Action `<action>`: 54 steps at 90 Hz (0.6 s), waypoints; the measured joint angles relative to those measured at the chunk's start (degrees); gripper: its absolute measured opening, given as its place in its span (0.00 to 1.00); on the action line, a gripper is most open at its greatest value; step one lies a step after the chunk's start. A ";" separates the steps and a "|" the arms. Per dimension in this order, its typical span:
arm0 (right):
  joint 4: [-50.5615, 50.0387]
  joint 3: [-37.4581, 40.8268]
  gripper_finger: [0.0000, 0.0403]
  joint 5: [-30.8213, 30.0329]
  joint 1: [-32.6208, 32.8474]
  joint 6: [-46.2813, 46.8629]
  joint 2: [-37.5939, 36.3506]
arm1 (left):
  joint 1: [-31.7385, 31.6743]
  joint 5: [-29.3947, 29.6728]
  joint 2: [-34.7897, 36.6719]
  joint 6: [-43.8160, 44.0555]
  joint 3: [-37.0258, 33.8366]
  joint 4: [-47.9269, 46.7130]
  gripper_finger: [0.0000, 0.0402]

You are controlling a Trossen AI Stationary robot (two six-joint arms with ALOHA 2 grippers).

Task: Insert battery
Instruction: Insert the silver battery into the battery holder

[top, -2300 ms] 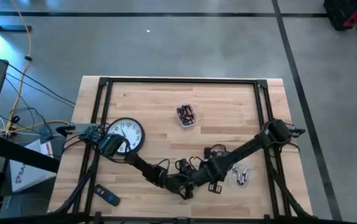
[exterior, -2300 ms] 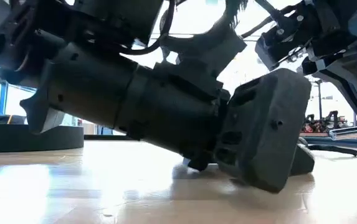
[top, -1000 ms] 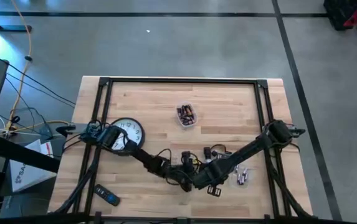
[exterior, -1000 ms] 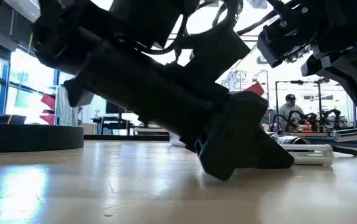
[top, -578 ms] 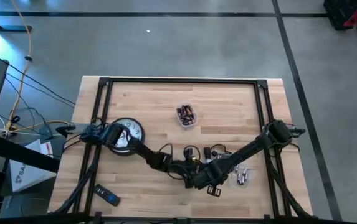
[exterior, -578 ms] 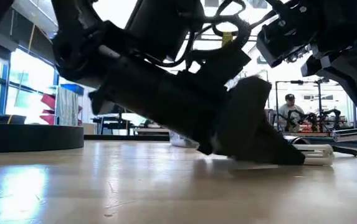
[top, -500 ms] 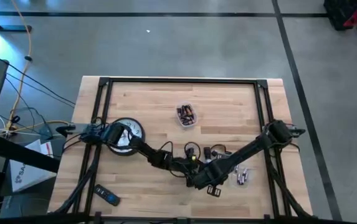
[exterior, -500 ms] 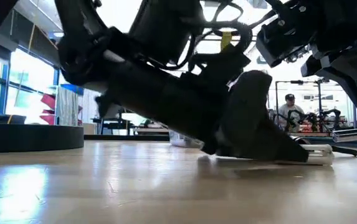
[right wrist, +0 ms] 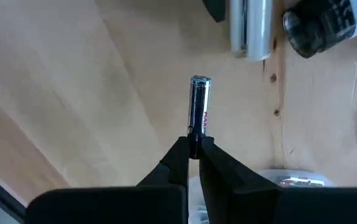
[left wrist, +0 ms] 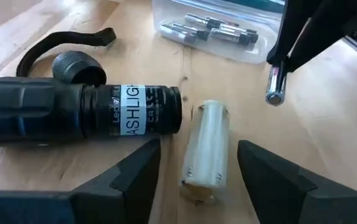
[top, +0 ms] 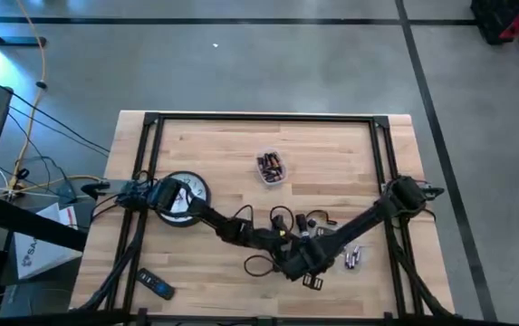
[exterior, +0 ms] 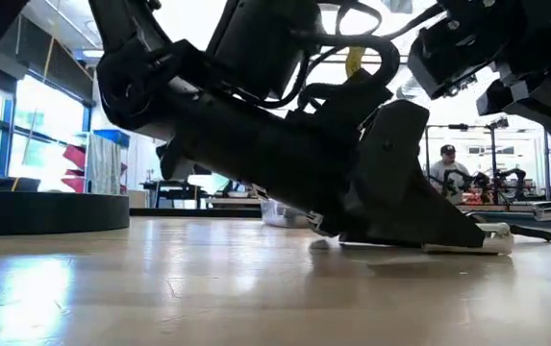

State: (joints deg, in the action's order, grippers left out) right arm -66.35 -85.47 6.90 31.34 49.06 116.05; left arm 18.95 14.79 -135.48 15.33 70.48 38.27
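Your right gripper is pinching a slim battery by one end, so most of its length sticks out past the fingertips, held in the air above the wooden table. Your left gripper has its fingers spread wide, straddling a pale, cylindrical battery holder that lies flat on the wood just beside the open mouth of a black flashlight. The flashlight's cap sits nearby, and a clear tub of spare batteries stands farther off. The battery looks small, rigid and smooth, so expect it to be light but prone to pivoting in a grip this near its end. The holder is round and will likely roll; take it across its middle.
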 joint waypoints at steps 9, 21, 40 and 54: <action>-0.02 0.00 0.00 -0.02 0.42 0.46 0.00 | 0.15 0.76 0.04 0.90 0.00 -1.08 0.49; -0.42 0.00 0.00 -0.39 0.99 1.34 0.00 | 0.15 0.81 0.23 4.15 0.01 -4.06 0.45; -1.18 0.00 0.00 -0.81 1.37 1.53 0.00 | 0.27 0.99 0.35 4.03 0.00 -5.40 0.25; -1.56 0.00 0.00 -2.40 1.33 1.24 0.00 | 1.00 1.00 0.43 0.38 -0.02 -5.62 0.13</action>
State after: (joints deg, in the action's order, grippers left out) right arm -67.90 -85.47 4.49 32.67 50.30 116.05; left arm 19.95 15.79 -135.05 15.71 70.45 32.64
